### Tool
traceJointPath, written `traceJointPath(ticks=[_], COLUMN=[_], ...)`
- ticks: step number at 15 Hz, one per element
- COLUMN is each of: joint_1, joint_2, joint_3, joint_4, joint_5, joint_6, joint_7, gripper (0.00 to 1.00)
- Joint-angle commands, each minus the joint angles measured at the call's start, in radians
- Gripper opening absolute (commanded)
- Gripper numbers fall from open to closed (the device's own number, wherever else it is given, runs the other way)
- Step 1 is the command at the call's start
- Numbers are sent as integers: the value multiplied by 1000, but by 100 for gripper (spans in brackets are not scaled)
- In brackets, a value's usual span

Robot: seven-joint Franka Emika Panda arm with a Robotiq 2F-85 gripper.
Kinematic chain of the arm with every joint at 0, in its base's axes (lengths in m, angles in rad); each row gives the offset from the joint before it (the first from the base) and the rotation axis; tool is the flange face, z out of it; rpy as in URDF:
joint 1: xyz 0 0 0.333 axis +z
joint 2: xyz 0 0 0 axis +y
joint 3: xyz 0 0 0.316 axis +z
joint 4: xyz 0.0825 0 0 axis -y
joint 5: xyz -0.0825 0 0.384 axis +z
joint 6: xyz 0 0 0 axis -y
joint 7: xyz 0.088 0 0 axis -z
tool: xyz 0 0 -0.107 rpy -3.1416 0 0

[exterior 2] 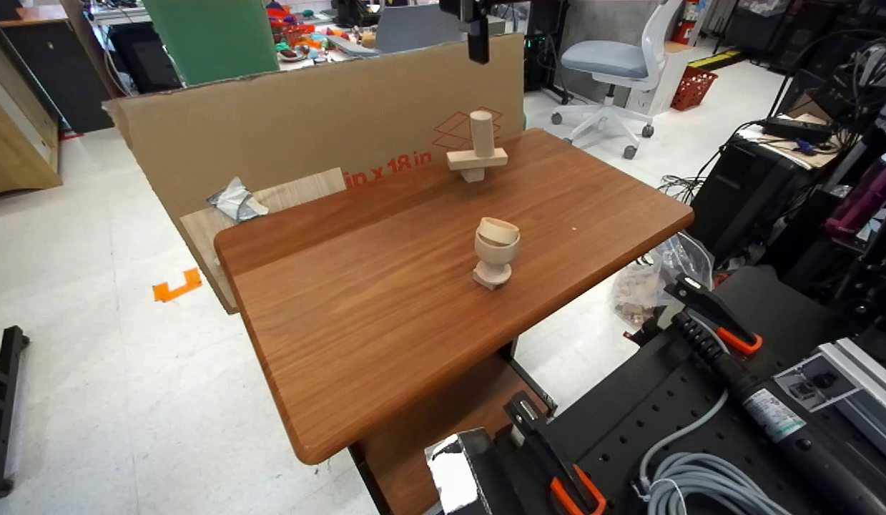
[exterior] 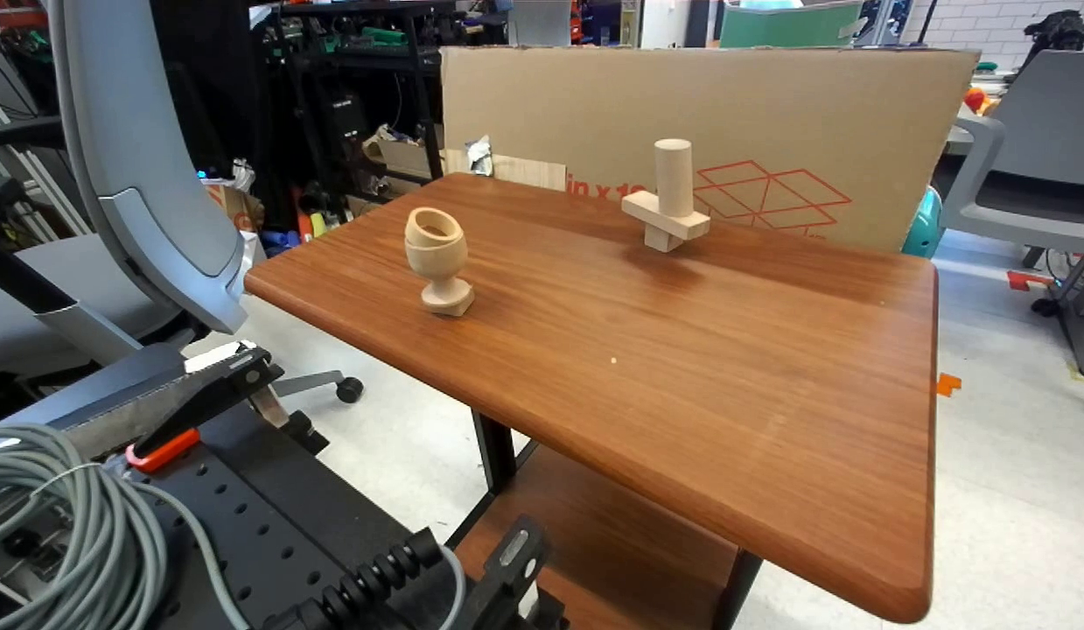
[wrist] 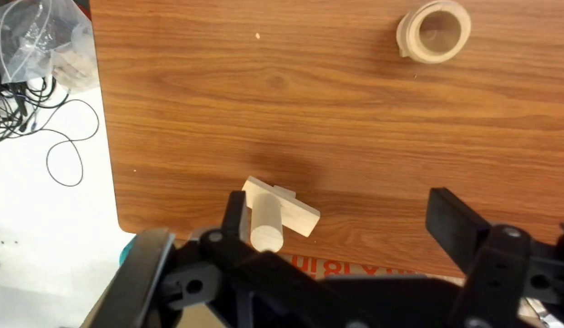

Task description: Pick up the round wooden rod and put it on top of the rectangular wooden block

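Observation:
The round wooden rod [exterior: 675,179] stands upright on the rectangular wooden block [exterior: 646,210]. The rod [exterior 2: 482,134] and block [exterior 2: 460,160] show so in both exterior views. The block lies flat across a smaller wooden piece [exterior: 660,239] near the table's edge by the cardboard. In the wrist view my gripper [wrist: 338,205] is open, with nothing between its fingers. The rod [wrist: 266,223] and block [wrist: 300,216] appear below, close to the left finger in the picture; the rod looks apart from it. In an exterior view part of the gripper [exterior 2: 478,39] shows at the top edge, above the rod.
A goblet-shaped wooden cup [exterior: 437,254] with a tilted ring [exterior 2: 499,229] in its top stands on the brown table [exterior: 725,350]. A large cardboard sheet [exterior: 559,105] stands upright along the table's edge behind the rod. A cart with clamps [exterior 2: 700,307] stands by the opposite side.

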Motion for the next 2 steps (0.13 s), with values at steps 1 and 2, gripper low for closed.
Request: traceJointPath(ticks=[1,2], joint_1=[-20,-20], joint_2=[-10,-12], joint_3=[21,21], joint_4=[-9,-14], joint_5=[-3,-3], joint_6=[-1,3], joint_7=[0,-1], gripper=[100,100])
